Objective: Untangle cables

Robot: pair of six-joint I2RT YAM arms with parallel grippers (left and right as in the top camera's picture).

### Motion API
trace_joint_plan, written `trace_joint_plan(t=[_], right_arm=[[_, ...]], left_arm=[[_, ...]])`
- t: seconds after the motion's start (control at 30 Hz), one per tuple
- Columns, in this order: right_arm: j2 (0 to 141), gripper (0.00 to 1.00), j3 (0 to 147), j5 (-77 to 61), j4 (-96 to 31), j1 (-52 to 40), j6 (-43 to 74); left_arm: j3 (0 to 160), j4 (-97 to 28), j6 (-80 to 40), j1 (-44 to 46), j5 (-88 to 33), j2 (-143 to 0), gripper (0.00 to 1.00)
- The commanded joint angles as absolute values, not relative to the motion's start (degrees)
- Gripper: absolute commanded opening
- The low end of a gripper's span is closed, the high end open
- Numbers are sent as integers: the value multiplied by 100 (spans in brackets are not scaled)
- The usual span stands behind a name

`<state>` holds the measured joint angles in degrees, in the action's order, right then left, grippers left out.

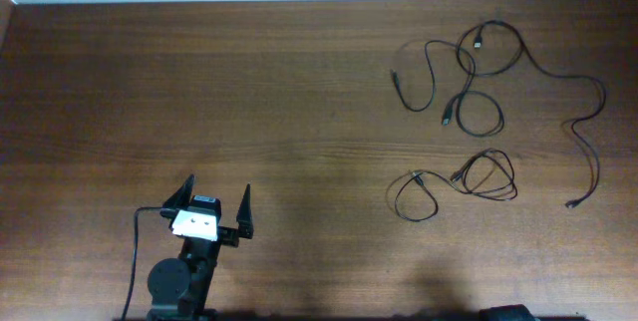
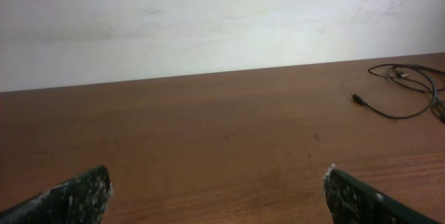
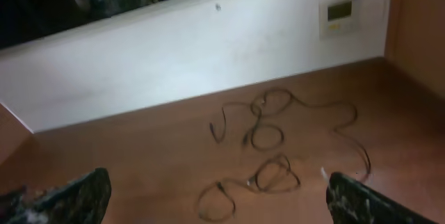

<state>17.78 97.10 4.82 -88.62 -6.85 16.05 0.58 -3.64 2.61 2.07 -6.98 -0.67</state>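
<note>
The cables lie loose on the right half of the table. One tangle of black loops (image 1: pixel 448 115) sits far back. A smaller coil with a silvery plug (image 1: pixel 461 174) lies nearer, and one long strand (image 1: pixel 597 174) trails off to the right. My left gripper (image 1: pixel 212 199) is open over bare wood at the front left, far from them; its wrist view catches only a cable end (image 2: pixel 400 117) at the far right. My right gripper (image 3: pixel 218 177) is open and raised, with the small coil (image 3: pixel 249 180) and the back tangle (image 3: pixel 267 149) ahead of it on the table.
A white wall runs along the table's far edge (image 1: pixel 299 0). A white panel (image 3: pixel 340 12) hangs on that wall. A thick black cable of the left arm (image 1: pixel 136 251) hangs beside its base. A dark part of the right arm (image 1: pixel 508 313) shows at the front edge.
</note>
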Motion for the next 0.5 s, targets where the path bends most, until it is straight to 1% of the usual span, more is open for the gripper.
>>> trace_joint_plan(t=[0.0,0.17,0.23,0.37,0.47], right_arm=[[1437,98,9430,471,-9100,-711,1586],[711,98,8182,471,-9732,-711,1586],[355,99,7498,421,-9598,-711,1706],[30,99,7019,198,-9730,-711,1846],[30,98,6997,-117,-9559,-711,1848]], left_arm=[[51,-401,349,169,-655,-30,99],[51,-401,349,169,-657,-30,99],[51,-401,349,169,-657,-30,99],[51,-401,349,169,-657,-30,99],[51,-401,349,169,-657,-30,99]])
